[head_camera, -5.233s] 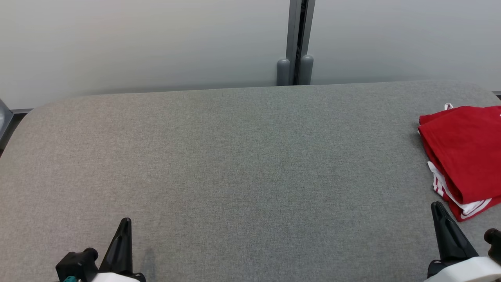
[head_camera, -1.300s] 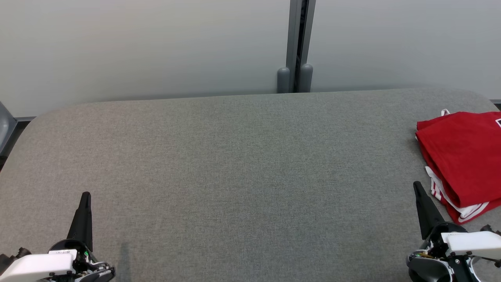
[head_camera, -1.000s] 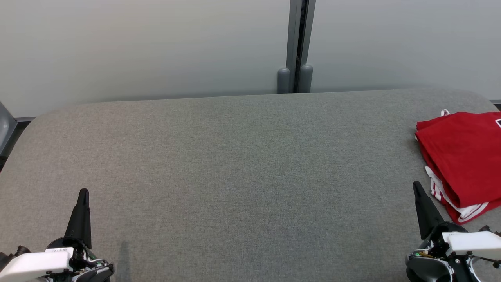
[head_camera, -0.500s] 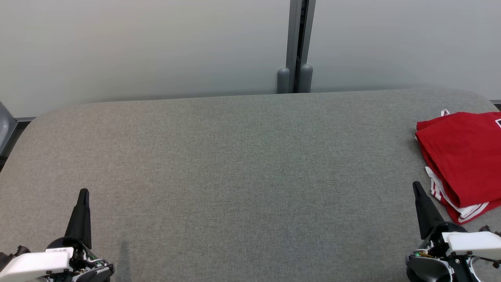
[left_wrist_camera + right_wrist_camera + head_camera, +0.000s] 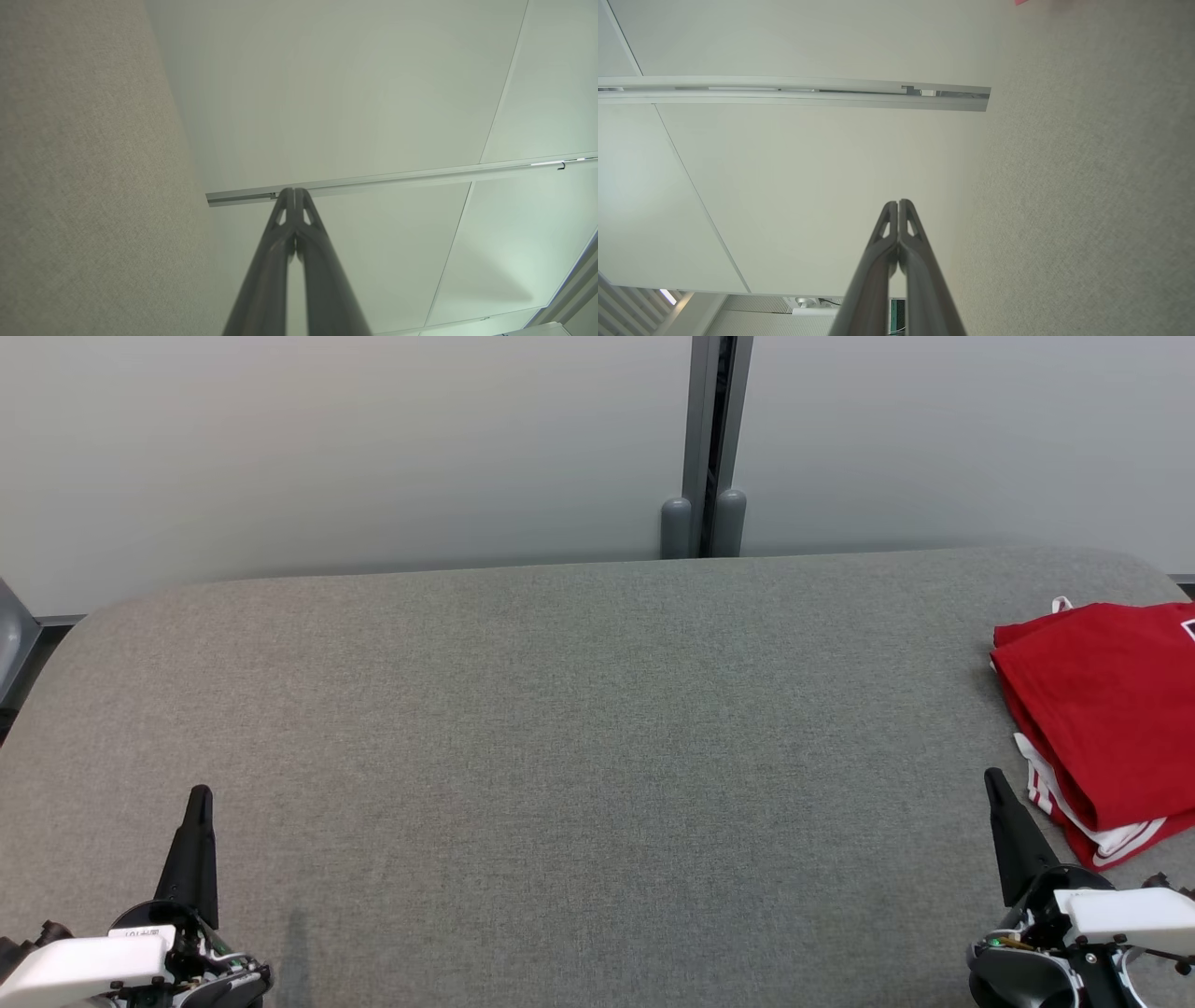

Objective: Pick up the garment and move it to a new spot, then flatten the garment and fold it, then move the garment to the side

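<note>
The garment (image 5: 1106, 709), red with white stripes, lies folded at the right edge of the grey table (image 5: 579, 747), partly cut off by the picture's border. My right gripper (image 5: 991, 780) stands shut and empty at the lower right, just left of the garment's near corner and apart from it. At the lower left my left gripper (image 5: 199, 795) is shut and empty too, far from the garment. Both wrist views show the fingertips pressed together, left gripper (image 5: 294, 192) and right gripper (image 5: 898, 204). A red sliver of the garment (image 5: 1022, 2) shows at the top of the right wrist view.
A pale partition wall (image 5: 373, 439) with a grey vertical post (image 5: 707, 439) runs behind the table's far edge. The table's corners are rounded, with a grey object (image 5: 7, 635) past the left one.
Five seconds ago the view sat differently and both grippers stood lower and further right. Over the last second nothing has moved.
</note>
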